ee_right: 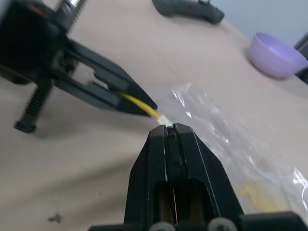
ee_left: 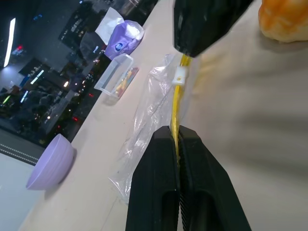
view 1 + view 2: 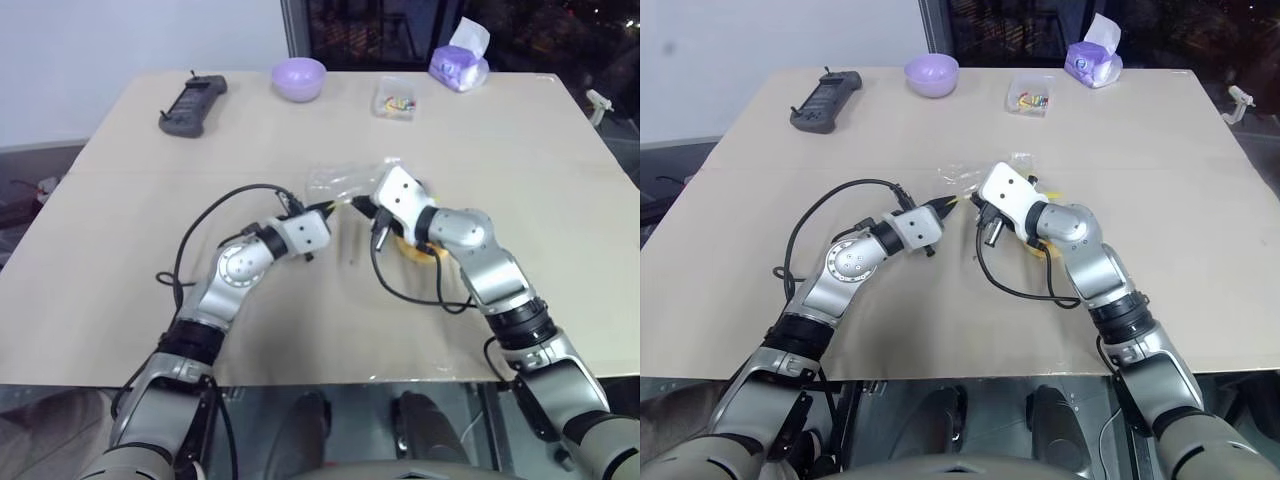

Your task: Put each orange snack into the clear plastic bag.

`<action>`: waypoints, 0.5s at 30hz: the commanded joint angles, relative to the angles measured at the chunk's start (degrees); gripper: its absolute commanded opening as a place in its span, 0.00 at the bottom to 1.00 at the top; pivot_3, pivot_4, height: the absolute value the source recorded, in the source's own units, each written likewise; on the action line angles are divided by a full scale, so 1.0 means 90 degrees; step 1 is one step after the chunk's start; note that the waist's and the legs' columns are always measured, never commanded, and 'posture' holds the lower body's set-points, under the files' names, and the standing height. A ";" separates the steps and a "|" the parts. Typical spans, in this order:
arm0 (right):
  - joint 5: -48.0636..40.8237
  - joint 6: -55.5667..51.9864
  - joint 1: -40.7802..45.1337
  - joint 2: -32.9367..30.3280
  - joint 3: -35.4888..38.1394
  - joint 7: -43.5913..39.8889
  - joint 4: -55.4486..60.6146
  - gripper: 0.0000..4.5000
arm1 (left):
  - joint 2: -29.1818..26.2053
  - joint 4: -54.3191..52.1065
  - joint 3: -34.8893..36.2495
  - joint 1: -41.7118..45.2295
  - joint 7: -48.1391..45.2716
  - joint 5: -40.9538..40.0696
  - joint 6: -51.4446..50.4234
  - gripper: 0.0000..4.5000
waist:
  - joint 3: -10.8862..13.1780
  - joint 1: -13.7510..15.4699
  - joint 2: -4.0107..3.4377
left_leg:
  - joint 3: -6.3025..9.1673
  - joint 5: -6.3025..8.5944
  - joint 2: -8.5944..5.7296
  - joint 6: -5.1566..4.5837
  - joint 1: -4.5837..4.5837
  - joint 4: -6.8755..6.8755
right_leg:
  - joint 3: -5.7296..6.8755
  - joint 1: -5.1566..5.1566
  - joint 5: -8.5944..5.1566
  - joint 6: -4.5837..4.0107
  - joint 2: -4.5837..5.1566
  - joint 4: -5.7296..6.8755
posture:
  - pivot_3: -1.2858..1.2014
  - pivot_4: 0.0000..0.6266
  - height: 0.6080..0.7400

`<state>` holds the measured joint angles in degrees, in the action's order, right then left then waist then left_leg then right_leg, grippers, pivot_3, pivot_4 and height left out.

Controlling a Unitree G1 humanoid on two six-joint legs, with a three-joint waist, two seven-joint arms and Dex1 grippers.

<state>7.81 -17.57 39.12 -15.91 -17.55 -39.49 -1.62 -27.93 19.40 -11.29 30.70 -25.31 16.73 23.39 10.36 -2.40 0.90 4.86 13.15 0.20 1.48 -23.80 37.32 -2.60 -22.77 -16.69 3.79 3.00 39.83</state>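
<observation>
A: How is the bag (image 2: 149,110) seen?
B: Clear and crinkled, mid-surface, its yellow seal strip (image 2: 176,111) pinched by the left jaws (image 2: 176,139); the right jaws (image 1: 171,128) are pressed together at the strip's white slider.
A: And the snack (image 2: 285,18)?
B: Orange-yellow, domed, lying beside the bag.

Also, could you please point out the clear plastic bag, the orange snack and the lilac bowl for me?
clear plastic bag (image 2: 144,120): left wrist view, on its crinkled transparent middle.
orange snack (image 2: 285,19): left wrist view, on its rounded orange side.
lilac bowl (image 3: 299,78): left eye view, on its outer wall.
</observation>
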 commanded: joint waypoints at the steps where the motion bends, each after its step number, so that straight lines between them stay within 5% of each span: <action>1: 0.0098 0.0208 0.0103 -0.0034 -0.0009 0.0136 -0.0112 0.01 | -0.0023 -0.0210 0.0049 0.0039 -0.0001 -0.0087 0.0174 0.00 | 0.0000 -0.0002 0.0000 | 0.0000 0.0000 0.0000 0.0000 0.0000 0.0000 | 0.0000 0.0000 0.0000 0.0000 0.0000 0.0000 | 0.52 0.24 1.00; 15: 0.0251 0.0280 0.0147 0.0010 -0.0047 0.0263 -0.0250 0.01 | -0.0020 -0.0266 -0.0003 0.0004 -0.0138 -0.0119 0.0229 0.00 | 0.0000 -0.0001 0.0000 | 0.0000 0.0000 0.0000 0.0000 0.0000 0.0000 | 0.0000 0.0000 0.0000 0.0000 0.0000 0.0000 | 0.52 0.24 1.00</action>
<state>9.79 -15.93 39.14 -15.90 -18.00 -37.91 -4.77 -27.91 19.32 -11.31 30.67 -26.31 16.59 23.55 10.35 -2.41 0.90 4.87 13.15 0.20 1.48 -23.80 37.32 -2.60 -22.77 -16.69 3.79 2.99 39.83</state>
